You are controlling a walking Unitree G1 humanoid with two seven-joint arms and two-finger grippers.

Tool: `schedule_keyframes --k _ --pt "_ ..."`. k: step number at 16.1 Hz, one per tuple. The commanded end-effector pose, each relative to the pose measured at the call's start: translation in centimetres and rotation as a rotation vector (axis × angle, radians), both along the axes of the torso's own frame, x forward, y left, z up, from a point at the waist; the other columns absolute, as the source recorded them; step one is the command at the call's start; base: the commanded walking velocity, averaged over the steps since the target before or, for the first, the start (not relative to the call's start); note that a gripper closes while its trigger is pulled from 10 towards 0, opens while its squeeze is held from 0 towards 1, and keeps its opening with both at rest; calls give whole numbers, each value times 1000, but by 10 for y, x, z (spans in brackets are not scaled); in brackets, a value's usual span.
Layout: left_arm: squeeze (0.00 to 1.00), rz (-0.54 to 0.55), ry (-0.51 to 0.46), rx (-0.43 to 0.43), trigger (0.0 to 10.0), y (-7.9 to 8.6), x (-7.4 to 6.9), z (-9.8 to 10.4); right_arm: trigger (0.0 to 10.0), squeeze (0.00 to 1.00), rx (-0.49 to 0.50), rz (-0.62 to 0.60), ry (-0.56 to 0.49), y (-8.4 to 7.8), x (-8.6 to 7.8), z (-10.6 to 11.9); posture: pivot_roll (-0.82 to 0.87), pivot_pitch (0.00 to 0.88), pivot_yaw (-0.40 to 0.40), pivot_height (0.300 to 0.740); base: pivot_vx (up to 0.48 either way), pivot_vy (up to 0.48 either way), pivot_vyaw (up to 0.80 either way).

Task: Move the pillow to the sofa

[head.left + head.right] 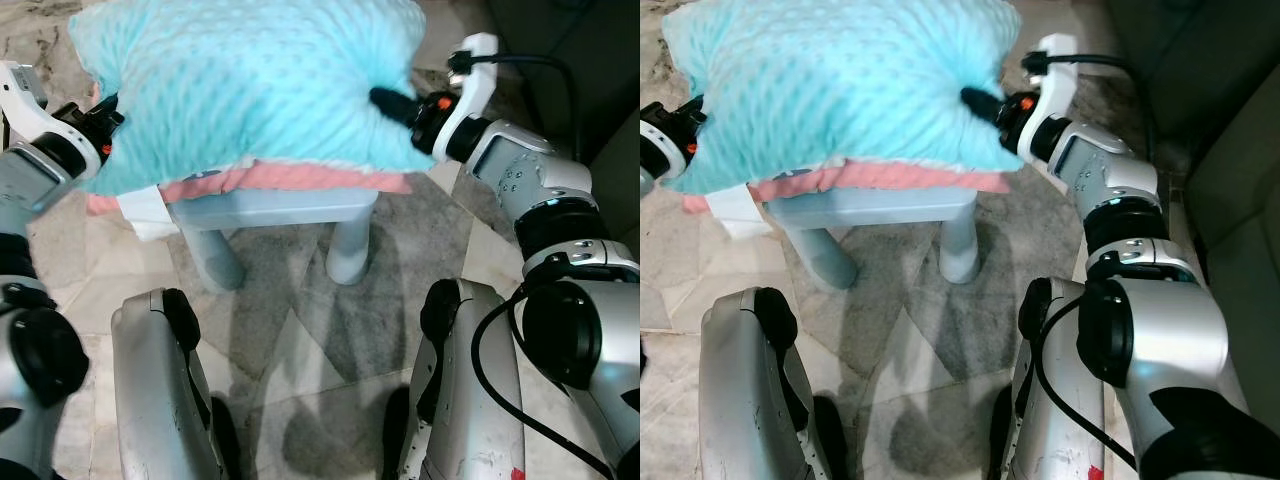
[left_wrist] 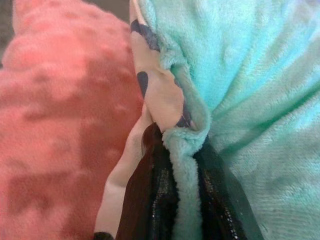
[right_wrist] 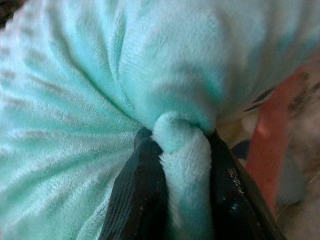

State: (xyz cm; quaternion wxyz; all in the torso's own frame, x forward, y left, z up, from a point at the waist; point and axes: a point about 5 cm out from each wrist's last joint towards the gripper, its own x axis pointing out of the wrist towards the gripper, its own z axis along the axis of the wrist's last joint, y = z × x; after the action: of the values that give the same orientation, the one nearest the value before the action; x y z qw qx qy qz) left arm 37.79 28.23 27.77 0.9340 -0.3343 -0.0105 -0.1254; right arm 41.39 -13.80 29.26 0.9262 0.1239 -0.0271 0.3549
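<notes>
A fluffy turquoise pillow [image 1: 250, 80] with a dotted texture lies on top of a pink cushion [image 1: 290, 180] on a small pale blue stool [image 1: 275, 210]. My left gripper [image 1: 108, 112] is shut on the pillow's left edge; the left wrist view shows a fold of turquoise fabric [image 2: 185, 165] pinched between the black fingers [image 2: 155, 200]. My right gripper [image 1: 385, 98] is shut on the pillow's right edge, with a bunched fold [image 3: 180, 145] squeezed between its fingers [image 3: 135, 190]. Both fingertips are buried in the fabric.
The stool stands on a marbled stone floor [image 1: 300, 300] on round legs [image 1: 350, 250]. A white cloth [image 1: 150, 212] hangs at the stool's left side. A dark sofa edge [image 1: 1240, 200] lies to the right, dark furniture [image 1: 1180, 50] behind it. My own legs [image 1: 160, 390] fill the foreground.
</notes>
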Motion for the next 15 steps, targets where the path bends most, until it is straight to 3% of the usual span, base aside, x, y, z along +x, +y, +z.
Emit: schedule_keyframes --k 1,4,5,9,11,12,15 --pt "0 43 6 34 0 3 -1 -7 0 0 16 -28 -24 -2 0 2 27 152 -25 300 0 0 0" --pt "0 182 -109 171 0 -7 1 -10 0 0 19 -102 -108 -9 -2 7 11 58 -24 300 0 0 0" --pt "0 236 -165 254 0 -12 0 -9 0 0 24 -133 -131 -12 -3 6 5 29 -23 300 0 0 0" --pt "0 363 -324 347 0 -27 -7 -7 0 0 17 -197 -222 -11 -13 -1 -3 0 -18 300 0 0 0" --pt "0 399 -353 346 0 -40 -10 -15 0 0 4 -230 -254 -9 -20 -8 -7 0 -15 300 0 0 0" --pt "0 404 -407 413 0 -55 -16 -19 0 0 3 -266 -276 -8 -27 -14 -12 0 -15 300 0 0 0" --pt "0 422 -416 405 0 -67 -20 -26 0 0 -6 -324 -294 -10 -35 -21 -18 0 -16 300 0 0 0"
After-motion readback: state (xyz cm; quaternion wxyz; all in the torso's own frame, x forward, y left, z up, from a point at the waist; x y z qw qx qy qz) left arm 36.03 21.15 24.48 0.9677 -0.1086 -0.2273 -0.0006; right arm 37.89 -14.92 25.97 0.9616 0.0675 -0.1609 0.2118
